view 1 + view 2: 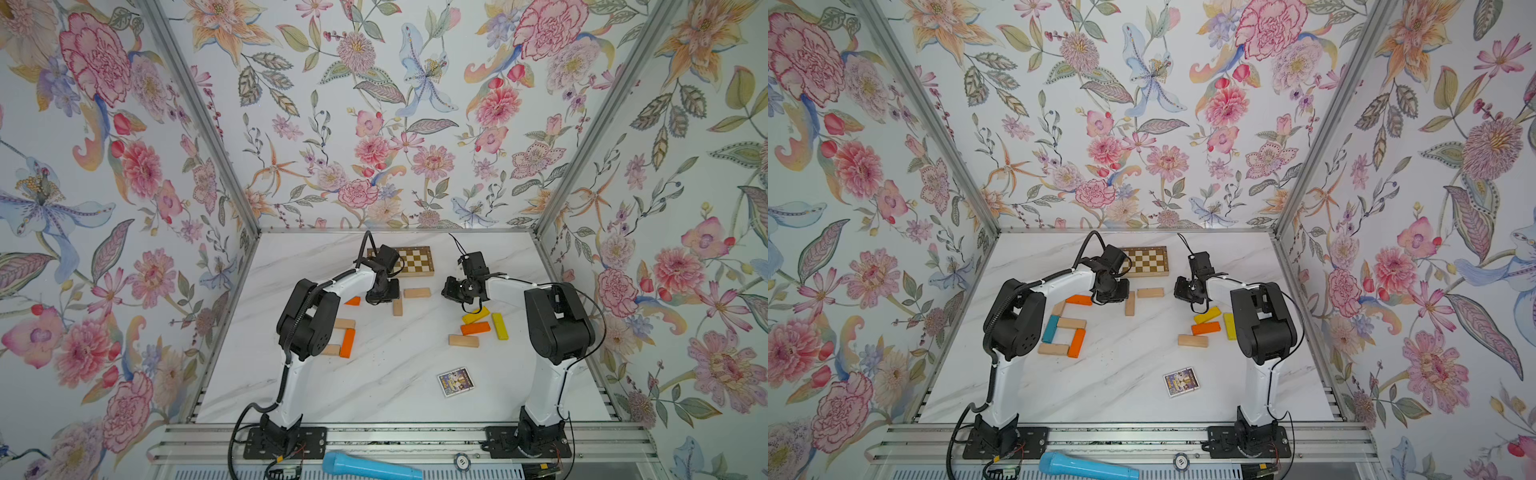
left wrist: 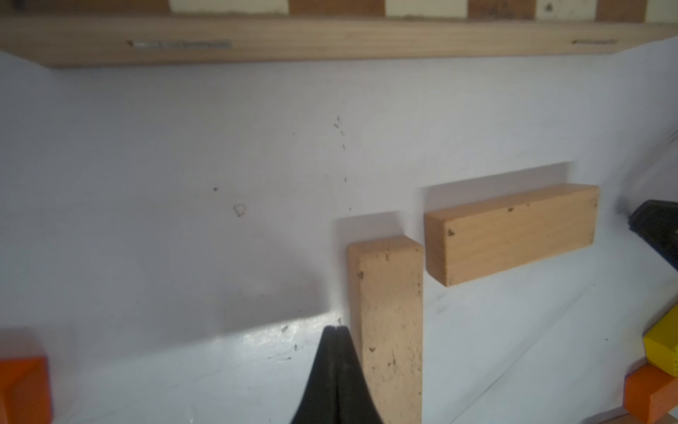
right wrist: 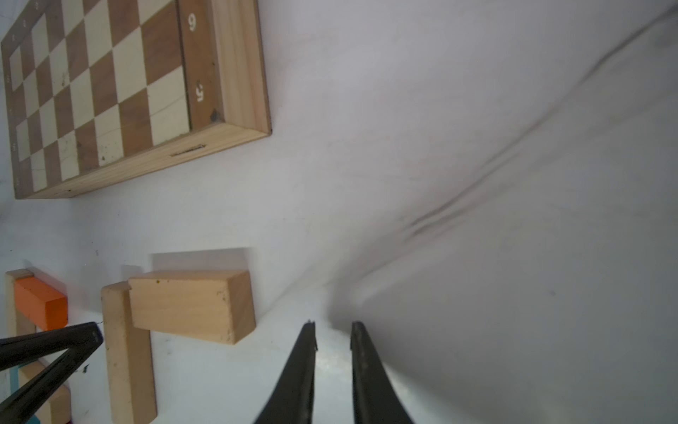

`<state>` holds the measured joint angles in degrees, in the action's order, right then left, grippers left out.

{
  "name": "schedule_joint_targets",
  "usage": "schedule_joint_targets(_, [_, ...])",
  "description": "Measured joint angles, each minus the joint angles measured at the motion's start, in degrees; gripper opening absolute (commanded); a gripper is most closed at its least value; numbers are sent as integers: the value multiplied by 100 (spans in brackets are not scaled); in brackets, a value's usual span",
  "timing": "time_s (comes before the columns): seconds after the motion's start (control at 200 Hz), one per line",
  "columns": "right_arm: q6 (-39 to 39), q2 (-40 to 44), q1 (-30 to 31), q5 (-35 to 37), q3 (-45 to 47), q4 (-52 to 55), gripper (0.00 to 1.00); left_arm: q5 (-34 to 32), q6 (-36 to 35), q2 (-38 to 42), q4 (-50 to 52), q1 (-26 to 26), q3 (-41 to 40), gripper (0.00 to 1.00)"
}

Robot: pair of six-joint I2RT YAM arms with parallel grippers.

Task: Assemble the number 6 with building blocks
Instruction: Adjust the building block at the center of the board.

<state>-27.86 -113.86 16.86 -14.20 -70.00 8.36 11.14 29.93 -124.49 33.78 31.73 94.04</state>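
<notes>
Building block [image 2: 389, 323] of pale wood is lying just beside the left pincer [image 2: 336, 329], long axis pointing at the checkered board [image 2: 330, 40]; that pincer is sitting closed, empty, right pincer [image 3: 333, 325] gaping narrowly, empty.

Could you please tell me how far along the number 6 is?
Done: six blocks already form a 6: orange top bar, pale upper-left bar, teal bar, pale middle bar, orange right bar, pale bottom bar. In hand: nothing; left hand shut, right hand slightly open, empty. Left: perhaps straightening the tilted upper-left bar.
</notes>
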Motion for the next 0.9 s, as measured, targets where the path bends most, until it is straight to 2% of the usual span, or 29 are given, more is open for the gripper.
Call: schedule_joint_targets(0.901, [356,-337,490,227,-535,251,21,216,256,-157,-216,-20,0,2])
